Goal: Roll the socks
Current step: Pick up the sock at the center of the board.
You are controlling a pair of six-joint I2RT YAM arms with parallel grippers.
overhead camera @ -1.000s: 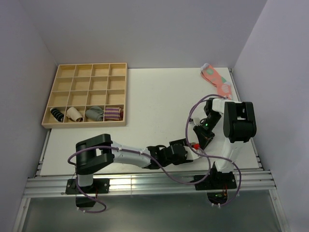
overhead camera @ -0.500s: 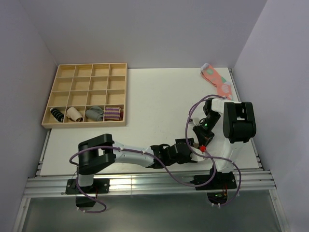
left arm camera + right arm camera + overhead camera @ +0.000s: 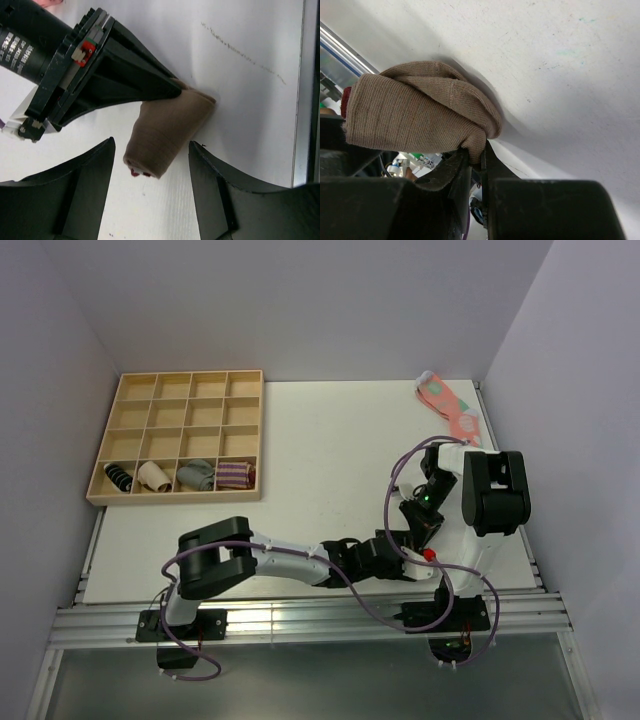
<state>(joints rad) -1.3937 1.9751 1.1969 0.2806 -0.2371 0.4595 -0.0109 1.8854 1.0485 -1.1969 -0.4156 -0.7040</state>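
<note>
Rolling looks nearly done: the sock (image 3: pixel 167 130) lies bundled at the table's (image 3: pixel 330 440) five o'clock, pinched by the right gripper (image 3: pixel 477 152). The left gripper (image 3: pixel 151 150) straddles it, wide; closing squarely seems next.

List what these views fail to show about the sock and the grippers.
- Top view: sock almost wholly hidden under the left gripper.
- Left wrist view: the right gripper covers the sock's far end.
- Right wrist view: its own fingers hide the pinched fold.
</note>
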